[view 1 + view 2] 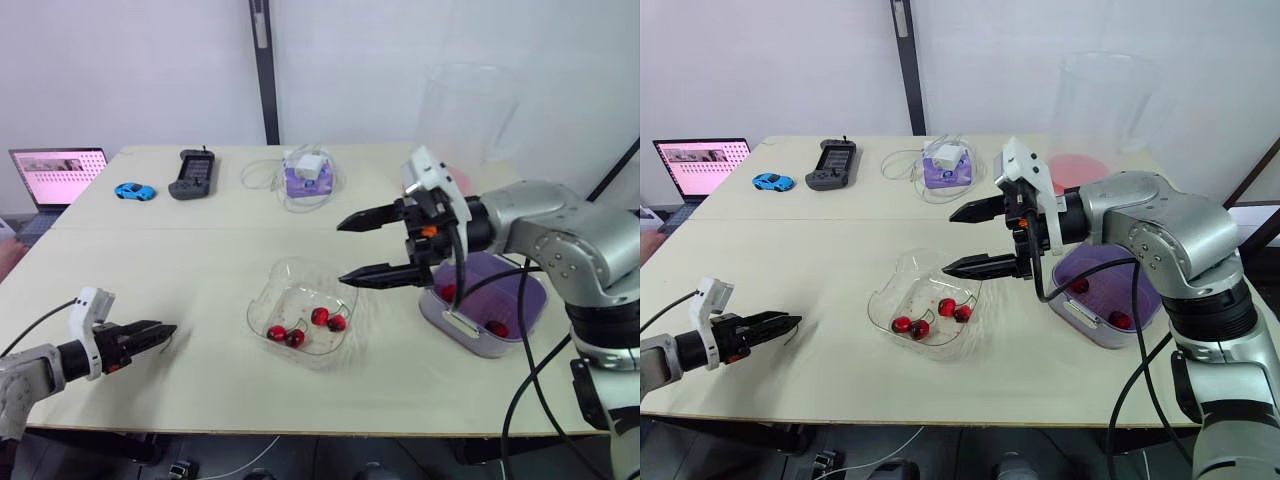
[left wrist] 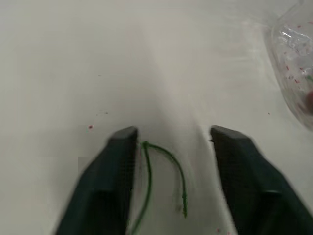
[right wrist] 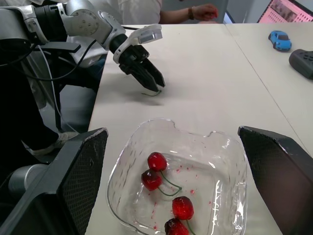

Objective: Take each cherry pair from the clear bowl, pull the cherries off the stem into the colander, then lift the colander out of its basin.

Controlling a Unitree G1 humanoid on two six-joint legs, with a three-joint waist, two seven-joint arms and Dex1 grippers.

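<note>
right gripper (image 1: pixel 342 252), spread wide, hangs over the clear bowl (image 1: pixel 290 298) of cherry pairs (image 1: pixel 320 317); at the table's (image 1: pixel 200 250) front-left corner, left gripper's (image 1: pixel 168 333) released fingers (image 2: pixel 115 176) flank a bare stem (image 2: pixel 173 159).

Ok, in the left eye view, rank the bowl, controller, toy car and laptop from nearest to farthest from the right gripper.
1. Bowl, just below the right gripper.
2. Controller, farther back and to the left.
3. Toy car, left of the controller.
4. Laptop, far left.
</note>
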